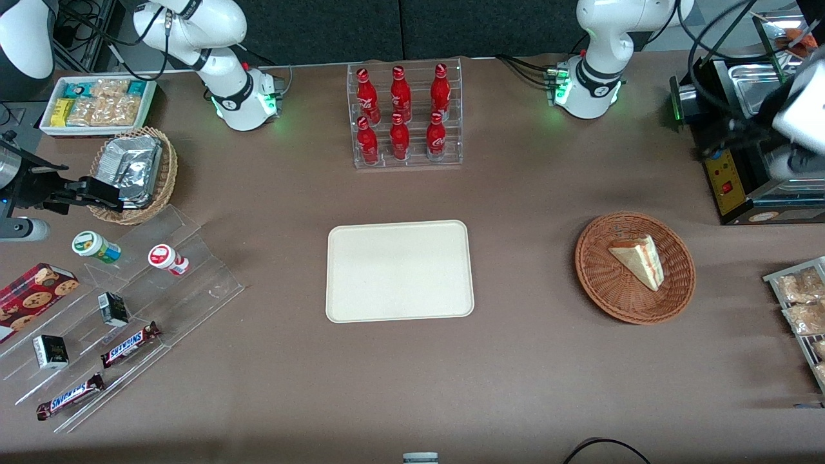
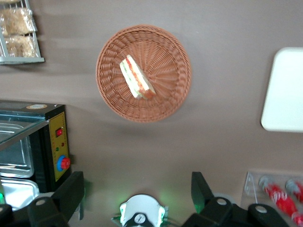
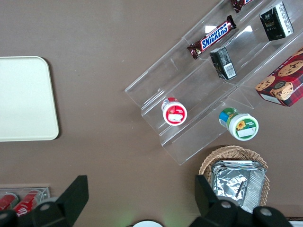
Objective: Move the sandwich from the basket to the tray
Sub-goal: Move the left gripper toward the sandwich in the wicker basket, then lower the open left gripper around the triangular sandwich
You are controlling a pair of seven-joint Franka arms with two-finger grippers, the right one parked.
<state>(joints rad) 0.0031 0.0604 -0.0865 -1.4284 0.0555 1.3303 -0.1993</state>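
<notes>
The sandwich is lying in the round reddish-brown wicker basket, which is sitting on the brown surface toward the working arm's end, well apart from the cream tray that is being left bare at the middle. The claw is being held high above the surface with its two fingers spread wide and nothing between them; in the left wrist view the basket is being seen from well above, so the sandwich is judged to be lying below the claw and offset toward the front camera, near the toaster oven. The wedge is resting on its side, its long axis running diagonally across the basket floor, with pale cream bread facing up and red-orange and green filling showing along one edge. A descent with the fingers set across the short thickness of the wedge is judged to be what the coming move is calling for
</notes>
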